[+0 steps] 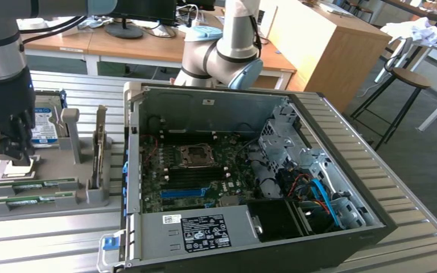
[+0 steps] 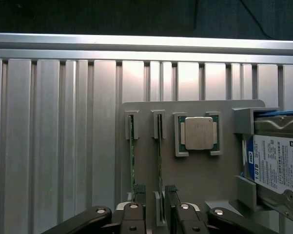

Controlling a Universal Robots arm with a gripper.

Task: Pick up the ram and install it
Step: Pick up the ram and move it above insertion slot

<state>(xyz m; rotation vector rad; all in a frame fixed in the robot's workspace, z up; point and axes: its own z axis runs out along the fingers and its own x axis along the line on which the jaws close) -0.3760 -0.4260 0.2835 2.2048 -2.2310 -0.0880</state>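
Fingers (image 2: 140, 192) apart, gripping nothing. The two black tips sit low over the grey holder (image 2: 195, 180), one on either side of the ram (image 2: 160, 151). From the wrist view the ram is edge-on: a thin green strip standing on its long edge in a slot. Its near end lies between the tips with a gap on both sides, and no contact can be made out. A grey upright piece of the holder also sits between the tips at the stick's end.

Second ram stick (image 2: 132, 151) runs parallel in the neighbouring slot. It is just outside one finger, on the side away from the processor (image 2: 199, 133). Processor is square and silver, lying flat in a bracketed recess just beside the ram's slot. Past it is the hard drive (image 2: 278, 165) with a blue-and-white label, held in a bracket at the holder's edge.

Holder rests on the ribbed aluminium tabletop (image 2: 53, 146).

Exterior view: arm (image 1: 2, 68) comes down at the exterior view's left, over the holder. Both green sticks show pale stickers in the holder's near part. Just beside the holder, toward the exterior view's right, an open computer case (image 1: 309, 114) lies on its side. Motherboard (image 1: 203, 176) is exposed, with its processor socket (image 1: 196, 153) near the middle. Labelled power supply (image 1: 203, 230) is at the case's near edge. Second robot arm (image 1: 230, 54) stands behind the case, and a stool (image 1: 408, 77) is well off to the right.
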